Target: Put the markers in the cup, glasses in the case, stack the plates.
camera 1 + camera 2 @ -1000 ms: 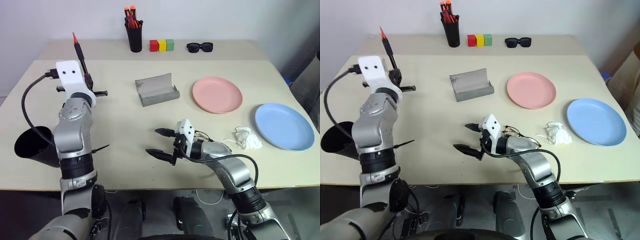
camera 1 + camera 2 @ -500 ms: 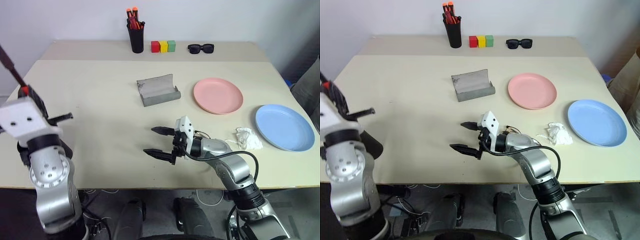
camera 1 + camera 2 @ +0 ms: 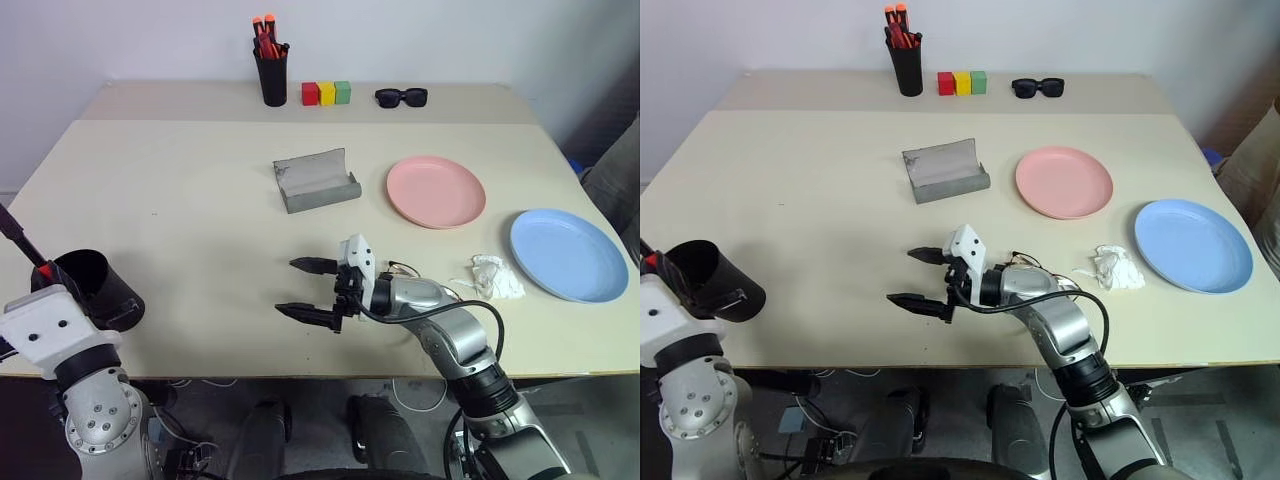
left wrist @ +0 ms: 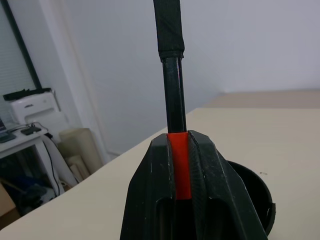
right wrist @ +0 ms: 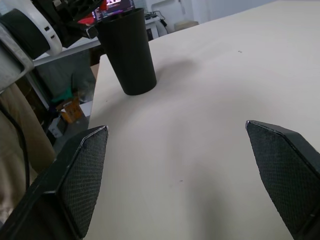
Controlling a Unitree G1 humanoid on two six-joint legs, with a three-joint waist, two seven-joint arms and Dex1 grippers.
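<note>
My left gripper (image 3: 42,275) is at the table's near left corner, shut on a dark marker (image 4: 172,75) at its red part; the marker sticks up past the fingers. The wide black cup (image 3: 95,290) stands upright right beside that gripper, just behind it in the left wrist view. My right gripper (image 3: 305,290) hovers low over the table's front middle, open and pointing left, with nothing between its fingers (image 5: 80,185). Thin black wire, apparently the glasses (image 3: 400,268), lies half hidden behind the right forearm. The grey case (image 3: 315,180) lies open mid-table. Pink plate (image 3: 436,190) and blue plate (image 3: 568,253) lie apart on the right.
A slim black pen holder (image 3: 270,72) with orange-capped pens, three coloured blocks (image 3: 325,93) and black sunglasses (image 3: 401,96) line the table's far edge. A crumpled white tissue (image 3: 495,275) lies between the right forearm and the blue plate.
My left arm has pulled back from over the table's left side to the near left corner by the cup, still gripping the marker. The right gripper edged slightly left.
</note>
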